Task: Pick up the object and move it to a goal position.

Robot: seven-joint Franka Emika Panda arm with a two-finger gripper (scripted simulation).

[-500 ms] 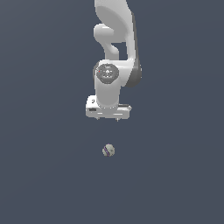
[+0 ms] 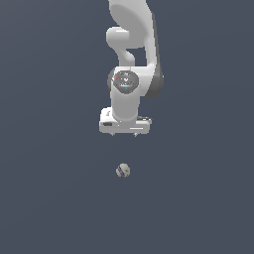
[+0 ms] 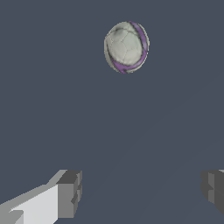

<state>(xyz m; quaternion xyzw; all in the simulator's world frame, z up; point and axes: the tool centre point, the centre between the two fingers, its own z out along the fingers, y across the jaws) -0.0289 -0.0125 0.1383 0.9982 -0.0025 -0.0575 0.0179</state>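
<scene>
White gripper of yours has barely shifted over the last half second, fingers spread with nothing between them; the beige-grey ball sits on the floor, apart and in front of it, so the grasp hasn't begun

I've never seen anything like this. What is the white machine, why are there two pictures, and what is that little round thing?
These are computer renders of a simulated robot arm. The exterior view comes from a camera set apart from the arm and shows it reaching down over a plain dark surface. At the arm's end is its gripper, a two-fingered clamp. The other picture comes from a camera on the wrist, looking past the grey fingertips, which stand wide apart, so the gripper is open and holds nothing. The round thing is a small beige-grey ball with purple stripes, lying on the surface, apart from the gripper. The arm is meant to pick it up.
</scene>
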